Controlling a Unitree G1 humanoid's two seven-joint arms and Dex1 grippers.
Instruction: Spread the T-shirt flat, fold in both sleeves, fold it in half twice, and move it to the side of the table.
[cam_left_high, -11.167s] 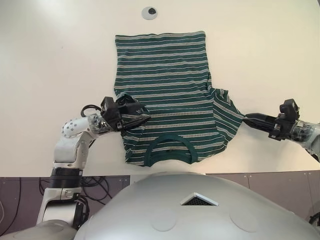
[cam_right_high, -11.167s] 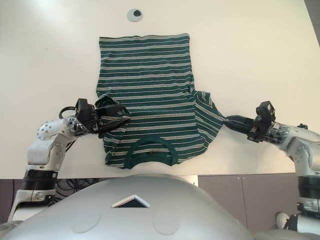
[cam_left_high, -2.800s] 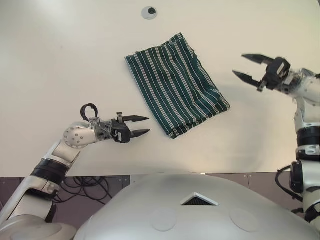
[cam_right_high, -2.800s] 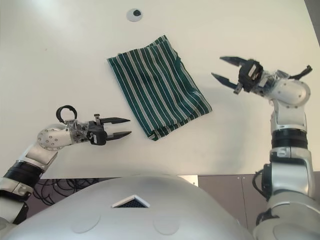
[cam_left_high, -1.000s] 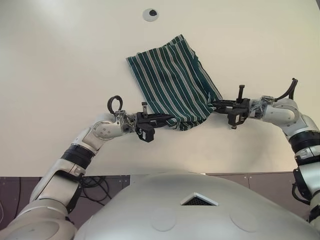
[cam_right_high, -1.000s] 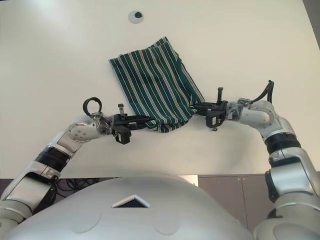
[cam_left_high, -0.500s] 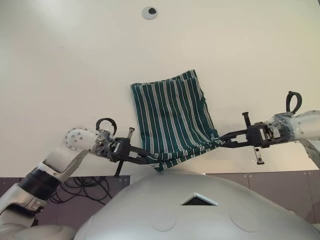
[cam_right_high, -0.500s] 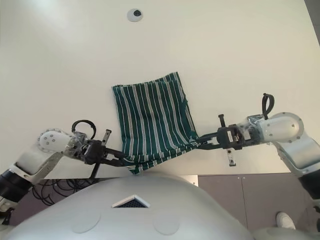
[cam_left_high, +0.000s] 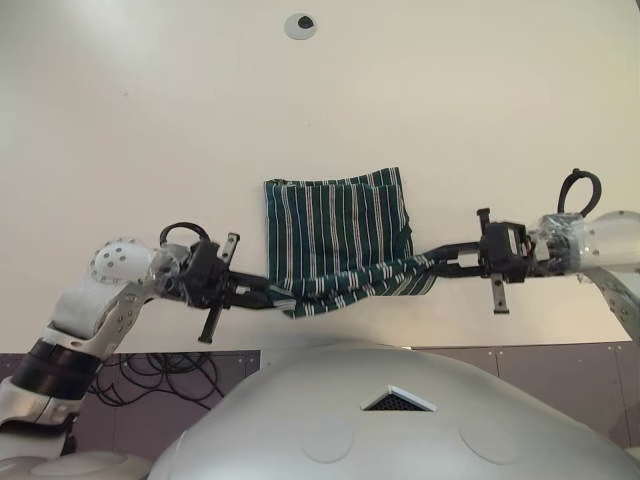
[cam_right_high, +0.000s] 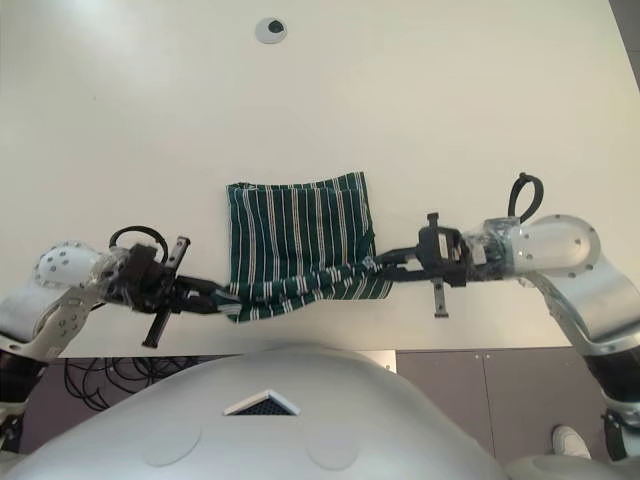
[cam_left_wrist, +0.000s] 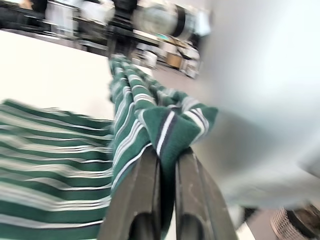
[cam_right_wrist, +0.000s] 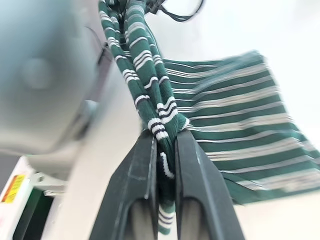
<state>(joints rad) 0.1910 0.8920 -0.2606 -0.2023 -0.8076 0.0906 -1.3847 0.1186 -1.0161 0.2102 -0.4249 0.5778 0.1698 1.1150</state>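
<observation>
1. T-shirt (cam_left_high: 335, 225): dark green with thin white stripes, folded to a compact rectangular packet. The stripes run away from me across the packet.
2. Position: it sits on the white table (cam_left_high: 450, 100), close to the near edge and roughly midway between my two arms. The far part lies flat. The near edge is lifted and bunched into a taut band strung between the grippers.
3. Left gripper (cam_left_high: 280, 298): fingers (cam_left_wrist: 142, 195) clamped on the near left corner of the cloth, with a fold of fabric pinched between them.
4. Right gripper (cam_left_high: 428, 266): fingers (cam_right_wrist: 137, 190) clamped on the near right corner, with a striped roll of fabric squeezed in the gap.
5. Round grey disc (cam_left_high: 299, 25): on the table at the far side, well apart from the shirt.
6. Writing: a yellow label (cam_right_wrist: 12, 189) on a pale surface off the table. Its print is too blurred for me to read.
</observation>
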